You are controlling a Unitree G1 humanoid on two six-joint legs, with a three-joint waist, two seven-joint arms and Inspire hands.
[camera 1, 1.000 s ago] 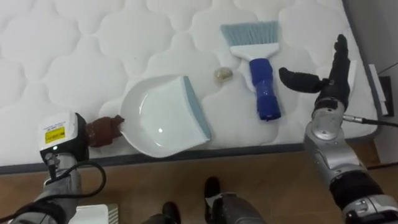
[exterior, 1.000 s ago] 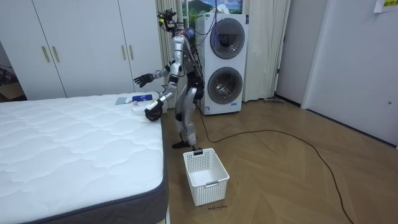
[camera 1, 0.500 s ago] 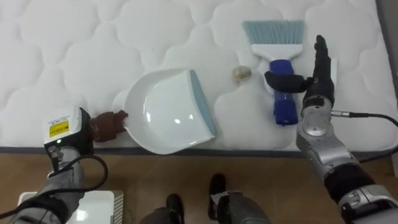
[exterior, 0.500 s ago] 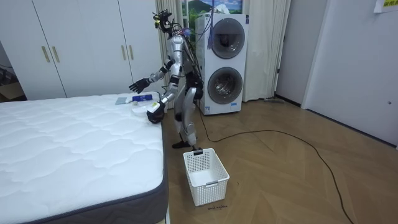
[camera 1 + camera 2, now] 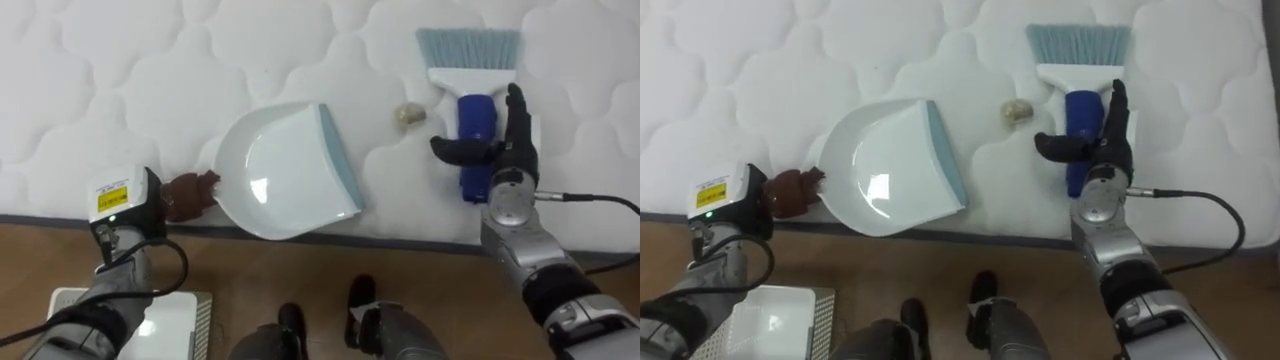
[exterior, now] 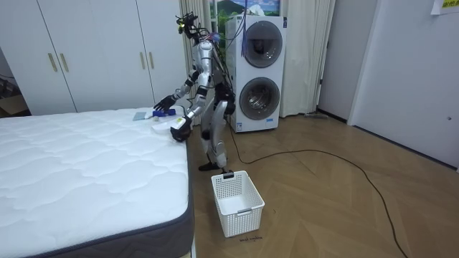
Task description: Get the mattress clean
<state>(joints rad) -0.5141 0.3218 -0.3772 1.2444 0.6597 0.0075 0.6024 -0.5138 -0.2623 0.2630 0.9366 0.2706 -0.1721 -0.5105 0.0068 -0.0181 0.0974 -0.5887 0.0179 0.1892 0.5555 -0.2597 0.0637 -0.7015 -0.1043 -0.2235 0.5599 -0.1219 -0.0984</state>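
Note:
A white dustpan (image 5: 285, 170) with a pale blue lip lies on the white mattress (image 5: 150, 90) near its edge. At its left is my brown left hand (image 5: 130, 212), which is shut on it at the bed's edge. A hand brush (image 5: 470, 70) with light blue bristles and a blue grip (image 5: 476, 115) lies to the right. My right hand (image 5: 510, 150) hovers open just over the grip, fingers straight, thumb stretched across it. A small beige crumpled scrap (image 5: 408, 117) rests between dustpan and brush. In the room view I stand at the bed's far end.
A white plastic basket (image 6: 237, 201) stands on the wood floor beside the bed; its corner (image 5: 140, 320) is at my lower left. The mattress's dark edge (image 5: 400, 243) runs just before me. Stacked washing machines (image 6: 258, 72) are behind me.
My right hand has come down and to the left, from beside the brush to just over its blue grip. The head camera has shifted. My left hand keeps hold of the dustpan.

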